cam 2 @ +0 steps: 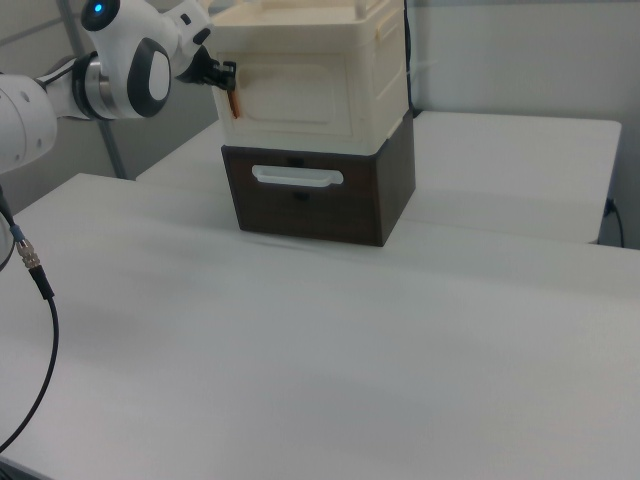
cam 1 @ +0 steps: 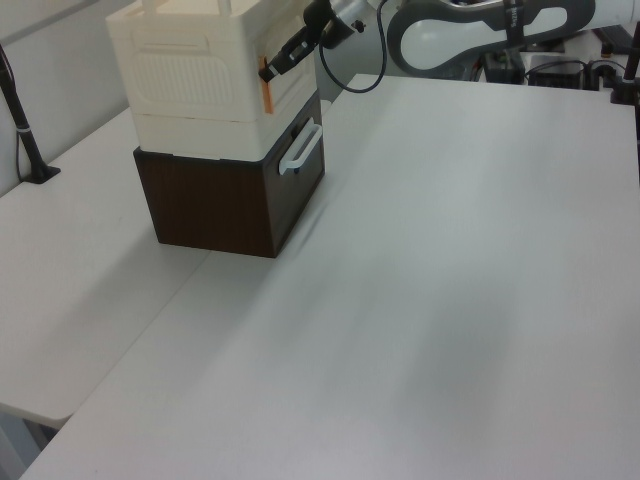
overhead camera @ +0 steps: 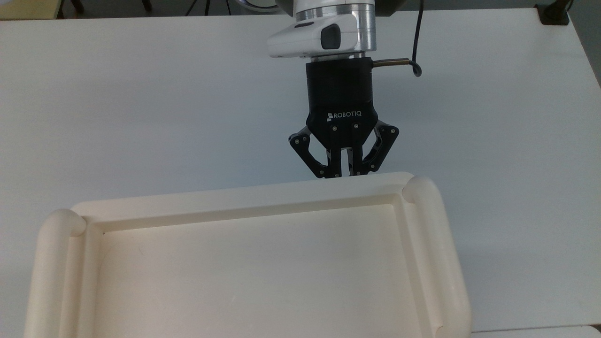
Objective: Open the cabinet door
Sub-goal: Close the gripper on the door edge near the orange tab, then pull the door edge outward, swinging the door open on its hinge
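The gripper (overhead camera: pixel 345 174) is pressed against the front of the cream cabinet (cam 2: pixel 320 85), fingers nearly together at the left edge of the cabinet door (cam 2: pixel 300 96) in the right view, above a dark drawer (cam 2: pixel 300 195)

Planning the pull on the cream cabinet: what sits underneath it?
The cream cabinet rests on a dark brown drawer unit with a white handle, which stands on the white table. Whatever is inside the drawer is hidden by its closed front.
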Controlling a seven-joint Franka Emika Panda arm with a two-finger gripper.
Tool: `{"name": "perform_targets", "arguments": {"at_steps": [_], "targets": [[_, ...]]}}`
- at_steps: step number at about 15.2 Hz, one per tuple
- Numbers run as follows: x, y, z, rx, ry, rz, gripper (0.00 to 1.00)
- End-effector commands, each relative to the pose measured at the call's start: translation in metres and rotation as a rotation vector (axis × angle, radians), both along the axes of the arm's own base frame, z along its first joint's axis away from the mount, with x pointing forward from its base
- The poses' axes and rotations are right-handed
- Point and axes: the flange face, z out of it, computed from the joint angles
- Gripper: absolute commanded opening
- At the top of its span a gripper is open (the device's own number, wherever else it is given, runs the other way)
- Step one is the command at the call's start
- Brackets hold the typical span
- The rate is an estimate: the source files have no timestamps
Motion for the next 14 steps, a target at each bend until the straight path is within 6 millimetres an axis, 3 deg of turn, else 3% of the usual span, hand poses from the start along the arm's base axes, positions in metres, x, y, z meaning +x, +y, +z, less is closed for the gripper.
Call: {"name": "perform_targets", "arguments": {"at_steps": [1,8,12,14], "targets": [[-0.007,-0.008,0.004,0.001,0.011,-0.023,0.12],[-0.047,-0.033,0.025,0.003,0.212,-0.049,0.12],[-0.058,-0.052,0.019,-0.013,0.313,-0.064,0.12],[-0.062,-0.07,0.016,-0.043,0.374,-0.062,0.2]]}}
